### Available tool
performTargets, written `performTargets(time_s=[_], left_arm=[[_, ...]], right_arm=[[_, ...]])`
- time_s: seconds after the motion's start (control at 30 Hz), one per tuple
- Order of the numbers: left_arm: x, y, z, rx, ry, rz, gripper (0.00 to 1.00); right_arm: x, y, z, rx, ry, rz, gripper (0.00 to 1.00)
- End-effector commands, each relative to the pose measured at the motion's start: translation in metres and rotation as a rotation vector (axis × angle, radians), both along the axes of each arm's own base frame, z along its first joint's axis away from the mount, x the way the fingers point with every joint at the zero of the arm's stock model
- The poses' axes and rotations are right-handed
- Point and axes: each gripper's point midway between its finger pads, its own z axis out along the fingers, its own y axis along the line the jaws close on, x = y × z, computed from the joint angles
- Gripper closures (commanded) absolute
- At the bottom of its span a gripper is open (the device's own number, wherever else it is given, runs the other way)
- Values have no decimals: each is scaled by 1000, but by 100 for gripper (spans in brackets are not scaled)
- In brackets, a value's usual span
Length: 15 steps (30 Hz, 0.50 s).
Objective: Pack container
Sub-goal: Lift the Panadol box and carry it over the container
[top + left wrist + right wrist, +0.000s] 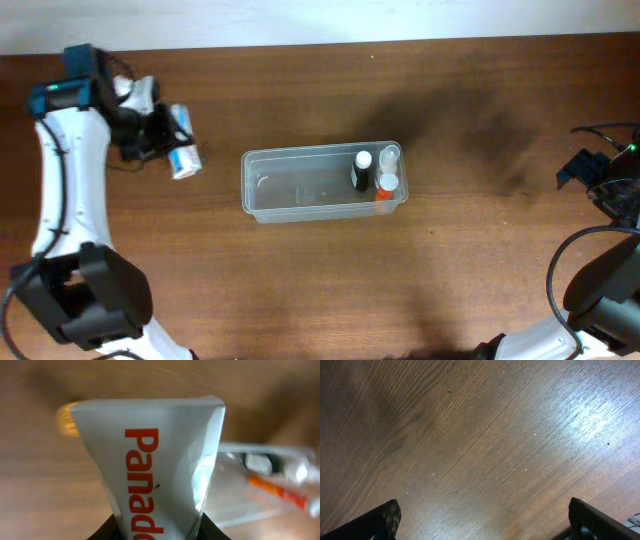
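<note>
Between the fingers of the left gripper (pixel 158 135) sits a white box (pixel 150 460) with orange lettering, gripped firmly around its middle. Well off to that gripper's side stands the container (pixel 290 192), with a black bottle (pixel 361 172), a clear bottle (pixel 389 157) and an orange bottle (pixel 385 188) grouped at its far end. Farther beyond, the right gripper (pixel 487 525) hangs over the table (pixel 470 435), fingers spread wide, holding nothing.

A dark brown, fine-grained wooden table (pixel 320 290) fills the view; a white strip (pixel 300 20) borders its far edge, a soft shadow (pixel 470 120) lies right of centre, a glare (pixel 590 415) brightens one patch
</note>
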Motion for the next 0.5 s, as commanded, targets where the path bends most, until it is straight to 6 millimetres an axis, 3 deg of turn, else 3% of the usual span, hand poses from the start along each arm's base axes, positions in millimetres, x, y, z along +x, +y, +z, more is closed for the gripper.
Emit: performTargets(time_s=[0.0,0.17,0.47], left_arm=[[-5,-59,28,6,-157,-324,70],[-14,-101,19,147,-169,-527,71],[-16,-148,13,440,-228,-703,72]], right_arm=[[-2,-2,3,-13,-3,-6,2],[-2,-2,3,-13,-3,-6,2],[-2,-2,3,-13,-3,-6,1]])
